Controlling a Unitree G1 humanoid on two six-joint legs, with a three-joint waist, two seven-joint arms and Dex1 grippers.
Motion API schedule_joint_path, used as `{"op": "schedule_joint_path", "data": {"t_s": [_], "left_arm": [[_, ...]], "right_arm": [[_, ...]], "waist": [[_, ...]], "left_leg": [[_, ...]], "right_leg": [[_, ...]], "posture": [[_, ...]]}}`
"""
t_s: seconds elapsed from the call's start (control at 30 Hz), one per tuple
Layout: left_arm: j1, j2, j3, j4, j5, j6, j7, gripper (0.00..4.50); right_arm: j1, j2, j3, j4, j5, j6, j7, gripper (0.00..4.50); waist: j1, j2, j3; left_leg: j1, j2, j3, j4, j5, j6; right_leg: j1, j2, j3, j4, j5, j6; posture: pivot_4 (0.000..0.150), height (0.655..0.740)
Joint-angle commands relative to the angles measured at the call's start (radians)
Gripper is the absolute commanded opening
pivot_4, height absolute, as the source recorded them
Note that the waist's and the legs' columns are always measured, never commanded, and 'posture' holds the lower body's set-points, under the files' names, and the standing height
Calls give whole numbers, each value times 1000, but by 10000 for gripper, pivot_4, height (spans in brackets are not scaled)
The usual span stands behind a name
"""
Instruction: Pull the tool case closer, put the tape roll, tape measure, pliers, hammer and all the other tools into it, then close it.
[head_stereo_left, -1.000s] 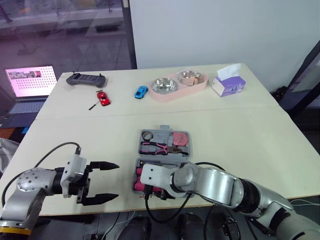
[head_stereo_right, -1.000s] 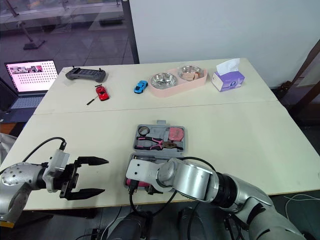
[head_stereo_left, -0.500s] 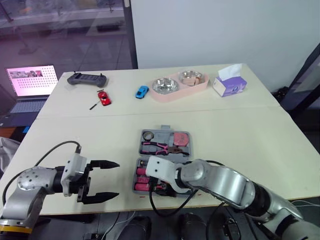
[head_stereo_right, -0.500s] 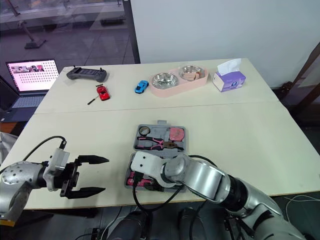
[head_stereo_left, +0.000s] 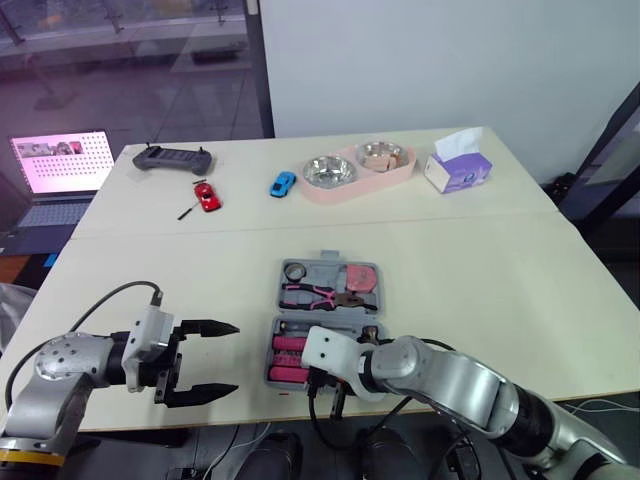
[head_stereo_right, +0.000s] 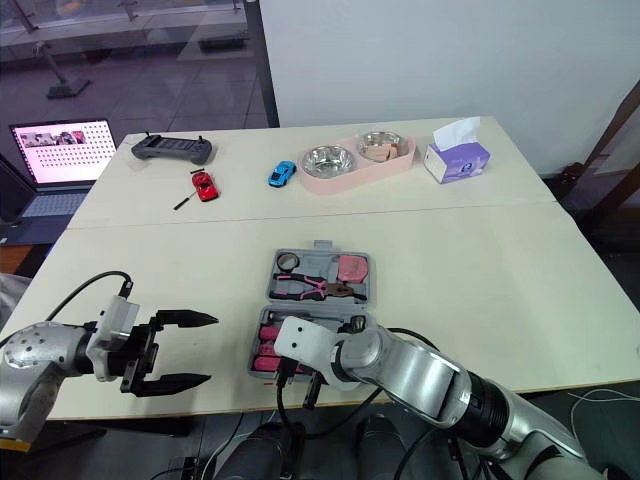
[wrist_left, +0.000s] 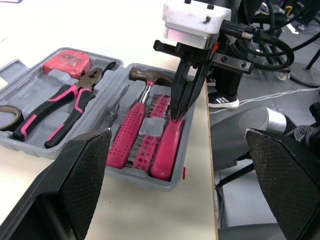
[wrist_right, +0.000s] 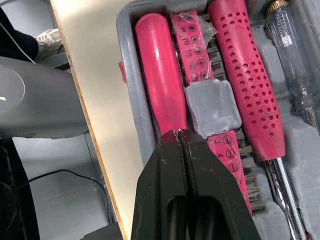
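Observation:
The grey tool case (head_stereo_left: 330, 262) lies open near the table's front edge. Its far half holds the tape roll (head_stereo_left: 296, 271), the pink-handled pliers (head_stereo_left: 310, 294) and the red tape measure (head_stereo_left: 361, 277). In the near half lie a hammer (wrist_left: 142, 85), a pink bit holder (wrist_right: 192, 45) and a pink screwdriver handle (wrist_right: 160, 75). My right gripper (wrist_right: 178, 132) is shut with nothing between its fingers, its tips down at the screwdriver handle by the case's near wall. My left gripper (head_stereo_left: 232, 360) stands open and empty, well left of the case.
On the far table sit a black controller (head_stereo_left: 173, 157), a red toy car (head_stereo_left: 206, 195), a blue toy car (head_stereo_left: 283, 183), a pink double bowl (head_stereo_left: 355, 168) and a tissue box (head_stereo_left: 456, 167). A laptop (head_stereo_left: 60, 175) stands at the far left.
My right gripper has shut and slid a little to the right, uncovering the pink handles in the near half. The left arm has stayed put.

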Motion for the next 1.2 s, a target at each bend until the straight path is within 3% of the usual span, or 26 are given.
{"op": "schedule_joint_path", "data": {"t_s": [0.03, 0.47, 0.67, 0.87, 1.07, 1.2], "left_arm": [[-1, 4, 14, -14, -10, -2, 2, 45000], [8, 6, 15, -21, -10, -2, 1, 45000], [4, 4, 13, -16, -8, -5, 2, 45000], [-40, -9, -7, 25, 9, -1, 15, 45000], [-160, -64, -58, 147, 99, 3, 117, 45000], [-247, -116, -90, 230, 151, -2, 185, 45000]], "right_arm": [[23, -5, 37, 39, -24, 4, 2, 327], [65, 7, 43, 81, -10, 96, 25, 327], [39, 19, 19, 81, -19, 48, 43, 327], [26, -33, -199, -48, -15, -225, 129, 327], [119, -126, -554, -67, 112, -228, 225, 327], [201, -260, -573, 41, 11, -293, 229, 327]], "waist": [[0, -1, -1], [1, -8, -9], [1, -9, -11], [2, -8, -9], [24, -10, -9], [27, -10, -8]], "left_leg": [[0, 0, 0, 0, 0, 0], [2, 0, 0, 0, 0, 0], [2, 0, 0, -1, 0, 0], [0, 0, 0, 0, 0, 0], [0, 0, 0, -1, 0, 0], [-1, 0, 0, -1, 0, 0]], "right_leg": [[0, 0, 0, 0, 0, 0], [1, 0, 0, 0, 0, 0], [1, 0, 0, 0, 0, 0], [0, 0, 0, 0, 0, 0], [1, 1, -1, -3, 1, 2], [2, 1, -2, -6, 2, 3]], "posture": [[1500, 7370], [1500, 7370], [1500, 7370], [1500, 7370], [1500, 7370], [1500, 7370]]}}
